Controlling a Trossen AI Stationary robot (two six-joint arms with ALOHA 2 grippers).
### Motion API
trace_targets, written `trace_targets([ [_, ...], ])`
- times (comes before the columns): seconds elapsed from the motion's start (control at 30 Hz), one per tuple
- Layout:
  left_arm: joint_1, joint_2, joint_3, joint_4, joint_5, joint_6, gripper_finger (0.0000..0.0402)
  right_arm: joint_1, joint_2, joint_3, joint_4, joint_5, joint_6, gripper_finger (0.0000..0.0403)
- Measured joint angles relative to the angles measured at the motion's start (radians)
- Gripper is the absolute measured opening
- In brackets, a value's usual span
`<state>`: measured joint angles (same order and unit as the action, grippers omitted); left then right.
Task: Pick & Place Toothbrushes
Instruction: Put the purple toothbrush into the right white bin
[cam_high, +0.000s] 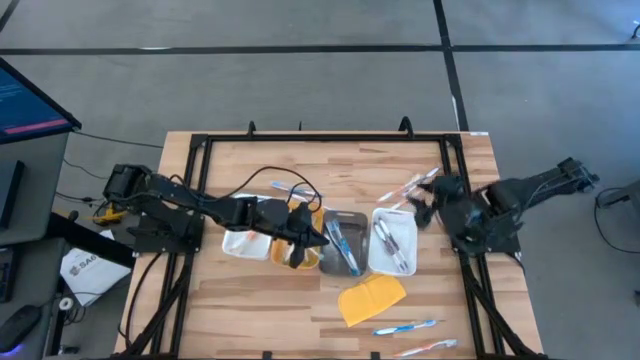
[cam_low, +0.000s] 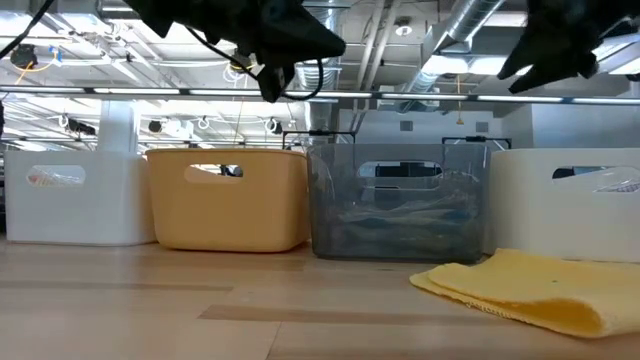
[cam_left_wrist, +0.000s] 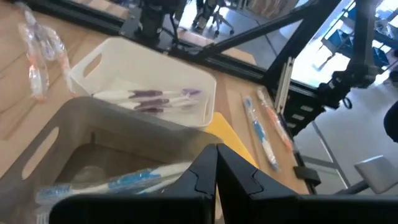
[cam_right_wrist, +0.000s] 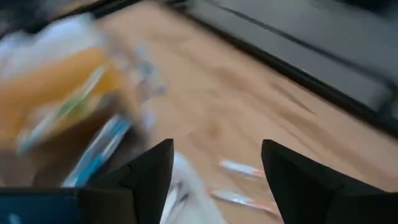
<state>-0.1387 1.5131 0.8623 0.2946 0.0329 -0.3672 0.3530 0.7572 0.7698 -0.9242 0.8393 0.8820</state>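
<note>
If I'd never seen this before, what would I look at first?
Probably the row of trays in the middle of the table, white, orange and grey, with toothbrushes lying in them. The left gripper hangs shut over the orange and grey trays, while the right gripper moves quickly, part open, over the table's right side. A bright yellow pad lies in front of the trays.

Blue-handled toothbrushes (cam_high: 340, 247) are laid lengthwise in the grey tray (cam_high: 343, 268). Pale, purple-marked ones (cam_high: 393, 243) are contained in the white tray (cam_high: 372, 252). Wrapped toothbrushes (cam_high: 412, 187) are scattered near the table's far right corner; two (cam_high: 405, 327) are placed near its near edge.
</note>
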Motion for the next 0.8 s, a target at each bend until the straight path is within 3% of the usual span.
trace_targets([
  [0.1, 0.0, 0.0, 0.0, 0.021, 0.0, -0.004, 0.0001, -0.183, 0.01, 0.079, -0.153, -0.069, 0.186, 0.022],
  [0.17, -0.003, 0.0, 0.0, 0.023, -0.001, -0.004, 0.0001, -0.305, 0.018, 0.129, -0.257, -0.124, 0.192, 0.0208],
  [0.27, -0.017, 0.0, 0.0, 0.022, -0.002, 0.004, 0.0001, -0.49, 0.022, 0.194, -0.309, -0.173, 0.097, 0.0191],
  [0.33, -0.031, 0.0, 0.0, 0.022, -0.002, 0.025, 0.0001, -0.604, 0.023, 0.223, -0.295, -0.259, 0.02, 0.0181],
  [0.53, -0.055, 0.0, 0.0, 0.022, -0.001, 0.071, 0.0001, -0.932, 0.116, 0.251, -0.205, -0.636, -0.217, 0.0159],
  [0.67, -0.069, 0.0, 0.0, 0.021, -0.002, 0.075, 0.0001, -1.121, 0.251, 0.252, -0.191, -0.872, -0.379, 0.0148],
  [0.8, -0.084, 0.0, 0.0, 0.02, -0.001, 0.076, 0.0001, -1.21, 0.426, 0.252, -0.171, -0.925, -0.428, 0.0139],
])
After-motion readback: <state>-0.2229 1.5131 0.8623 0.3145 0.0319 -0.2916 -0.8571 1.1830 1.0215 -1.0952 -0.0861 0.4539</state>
